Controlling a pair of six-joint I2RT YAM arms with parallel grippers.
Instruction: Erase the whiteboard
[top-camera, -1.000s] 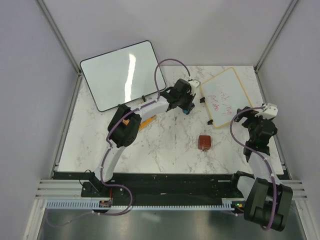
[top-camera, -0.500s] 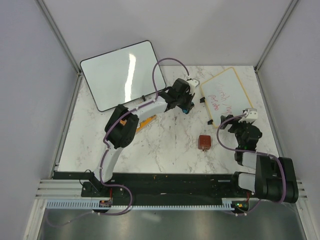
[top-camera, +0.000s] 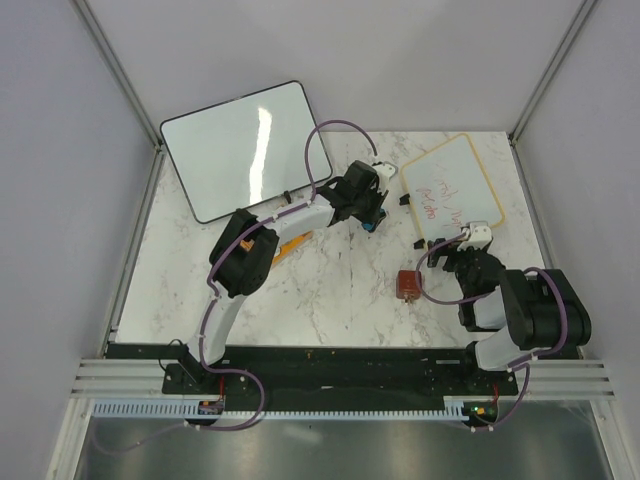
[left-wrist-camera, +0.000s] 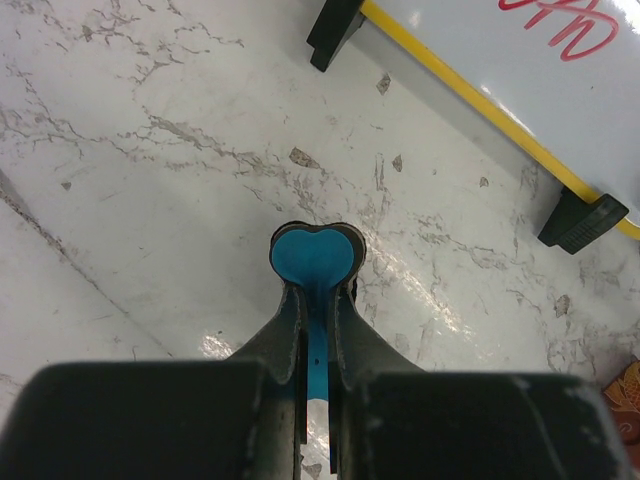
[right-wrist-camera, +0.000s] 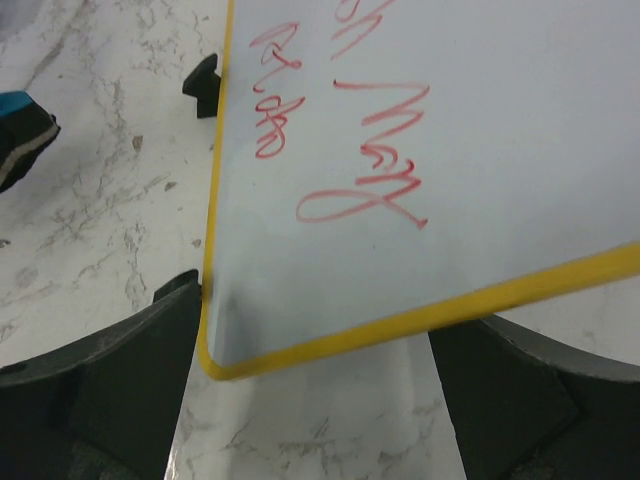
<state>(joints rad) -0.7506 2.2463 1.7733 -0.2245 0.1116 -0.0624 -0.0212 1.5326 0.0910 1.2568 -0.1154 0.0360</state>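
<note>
The small whiteboard (top-camera: 452, 188) with a yellow frame and red writing stands on black clip feet at the back right. My left gripper (top-camera: 369, 212) is just left of it and shut on a blue eraser (left-wrist-camera: 315, 255), held over the marble; the board's edge (left-wrist-camera: 480, 95) and a clip foot (left-wrist-camera: 583, 218) lie ahead of it. My right gripper (top-camera: 463, 247) is open at the board's near corner. In the right wrist view the corner (right-wrist-camera: 215, 362) sits between the spread fingers (right-wrist-camera: 110, 385), and the red writing (right-wrist-camera: 365, 175) covers only the left part of the face.
A larger blank black-framed whiteboard (top-camera: 248, 150) leans at the back left. A small red-brown block (top-camera: 408, 285) lies on the marble table (top-camera: 330, 295) near my right arm. An orange object (top-camera: 291, 245) lies under the left arm. Walls close in both sides.
My right arm has swung in from the right edge and lowered, so its open gripper now sits at the board's near corner. The left gripper has barely moved.
</note>
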